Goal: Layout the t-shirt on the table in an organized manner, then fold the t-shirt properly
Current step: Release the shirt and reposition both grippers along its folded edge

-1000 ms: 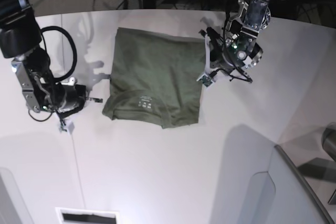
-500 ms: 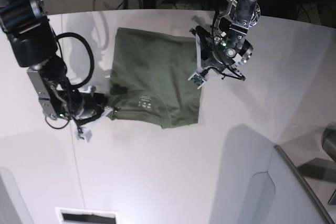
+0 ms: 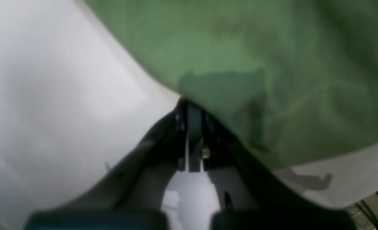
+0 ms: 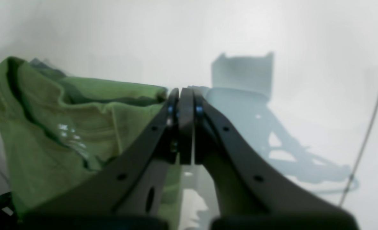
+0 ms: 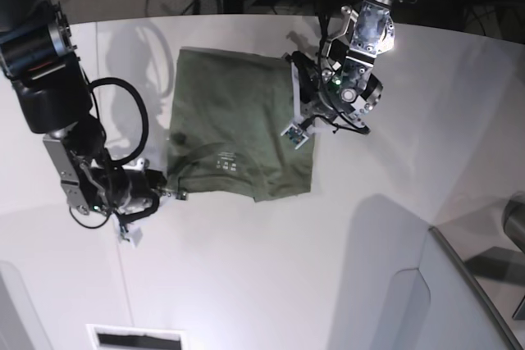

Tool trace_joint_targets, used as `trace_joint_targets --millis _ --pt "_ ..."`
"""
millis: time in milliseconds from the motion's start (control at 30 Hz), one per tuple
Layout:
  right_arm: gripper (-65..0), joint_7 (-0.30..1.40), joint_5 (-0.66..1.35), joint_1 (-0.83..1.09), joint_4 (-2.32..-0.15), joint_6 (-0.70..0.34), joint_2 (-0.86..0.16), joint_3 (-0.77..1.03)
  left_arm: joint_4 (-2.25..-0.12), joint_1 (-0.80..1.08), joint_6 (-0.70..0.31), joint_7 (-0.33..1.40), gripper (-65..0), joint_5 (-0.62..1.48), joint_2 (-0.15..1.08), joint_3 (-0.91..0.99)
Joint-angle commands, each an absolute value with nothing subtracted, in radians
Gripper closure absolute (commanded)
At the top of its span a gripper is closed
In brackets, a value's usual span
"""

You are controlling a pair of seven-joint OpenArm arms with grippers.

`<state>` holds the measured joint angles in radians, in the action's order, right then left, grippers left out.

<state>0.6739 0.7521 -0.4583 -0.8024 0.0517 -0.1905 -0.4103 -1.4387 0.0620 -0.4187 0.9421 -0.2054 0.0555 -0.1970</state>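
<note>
Both arms have closed in on the t-shirt (image 5: pixel 238 133) since a second ago; the right arm has swung from well off the shirt's near-left corner to touching it, and the left arm has slid from beside the right edge to over the cloth, while the corner by the collar has bunched up; the shirt lies folded in a rough rectangle near the middle of the counter (image 5: pixel 262 268), collar end toward the camera.

Right arm reaches in low from the base view's left, forearm bent down and wrist turned nearly straight down toward the shirt; its right pincer (image 4: pixel 182 95) has its jaws pressed together, tips at the rumpled hem, though whether cloth is caught between them I cannot tell; left arm comes down from the far edge, wrist tilted steeply; the left pincer (image 3: pixel 190 107) is likewise together, tips at the shirt's edge where green meets white, and any pinched fabric is hidden under the fold.

The left wrist view is soft and blurred; the white print inside the neck shows only as smudges; the right arm's upper part is cut off at the frame's edge.

One shirt, one counter, two arms, two pincers.
</note>
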Motion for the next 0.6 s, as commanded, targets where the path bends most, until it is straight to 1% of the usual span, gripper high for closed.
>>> trace_joint_targets --millis 0,233,433,567 --pt "0.0 0.664 0.757 -0.493 -0.812 0.045 -0.194 -0.406 -1.432 0.051 -0.435 0.908 0.0 -0.156 0.044 -0.202" --pt "0.0 0.664 0.743 -0.519 -0.812 0.045 -0.194 -0.407 -1.434 0.062 -0.435 0.909 0.0 -0.160 0.022 -0.209" --pt "0.0 0.673 0.565 -0.527 -0.812 0.045 -0.166 -0.406 -1.443 0.117 -0.435 0.908 0.0 -0.163 0.024 -0.205" --pt "0.0 0.673 0.541 -0.516 -0.812 0.045 -0.165 -0.403 -1.443 0.133 -0.435 0.905 0.0 -0.163 0.027 -0.203"
